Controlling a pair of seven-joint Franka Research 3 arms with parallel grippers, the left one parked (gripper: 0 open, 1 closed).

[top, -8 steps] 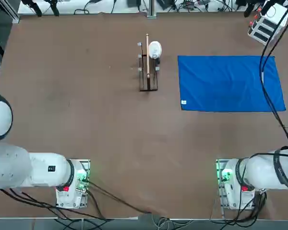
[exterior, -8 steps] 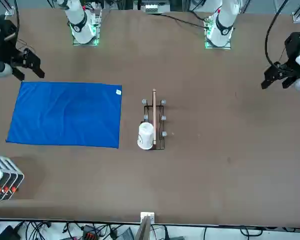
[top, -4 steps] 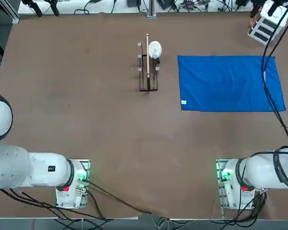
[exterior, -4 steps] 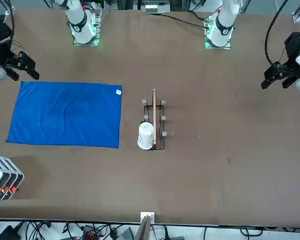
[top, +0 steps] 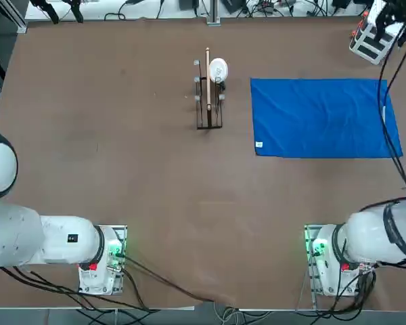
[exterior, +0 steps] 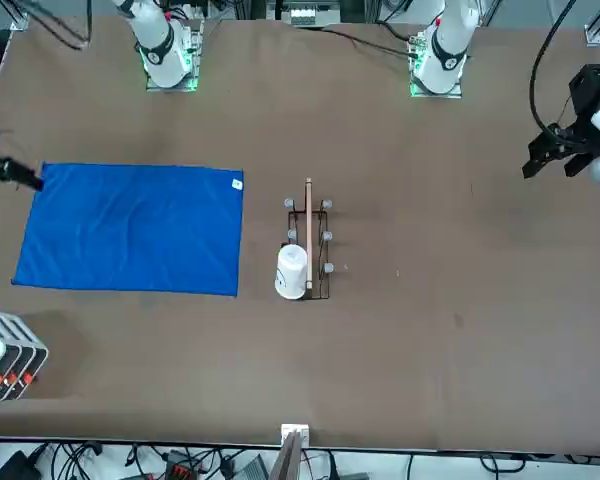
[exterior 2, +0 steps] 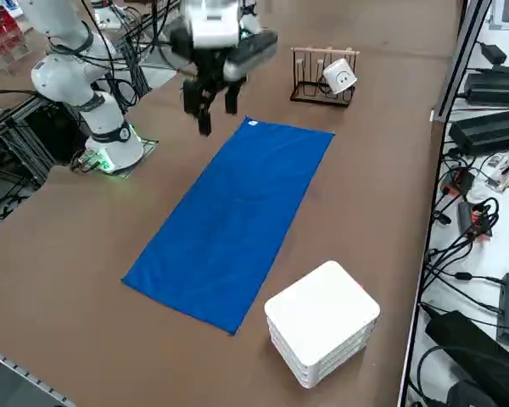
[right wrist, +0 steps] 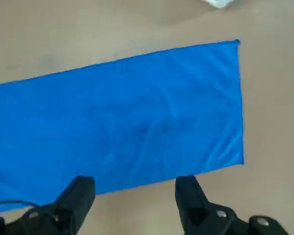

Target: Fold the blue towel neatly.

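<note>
Our right gripper (exterior 2: pixel 212 112) hangs in the air with its two dark fingers (right wrist: pixel 78 196) spread wide and nothing between them; we see it pointing down above the long edge of the blue towel (exterior 2: pixel 234 218) that faces the arm's base, well away from the corner that carries the small white tag (top: pixel 259 144). From the wrist camera we look straight down past both fingertips at the cloth, and its near edge runs just ahead of them, with bare brown table (right wrist: pixel 137 205) under the fingers themselves. We find the towel lying flat and fully spread as a single layer on the table, on the working arm's side, its surface only faintly rippled. Just beyond the tagged end stands a small black wire rack (exterior 2: pixel 321 79) with a wooden bar along its top, apart from the cloth, and a white cup with a little face printed on its bottom (exterior 2: pixel 339 78) rests tilted on the rack. Off the opposite end of the towel, near the table's far corner, we see a white box-shaped device (exterior 2: pixel 322 322) with dark slots and small red buttons (exterior: pixel 2 378) along its side, close to the cloth but not touching it. Black cables (top: pixel 389 128) hang across that end of the towel in the overhead view
</note>
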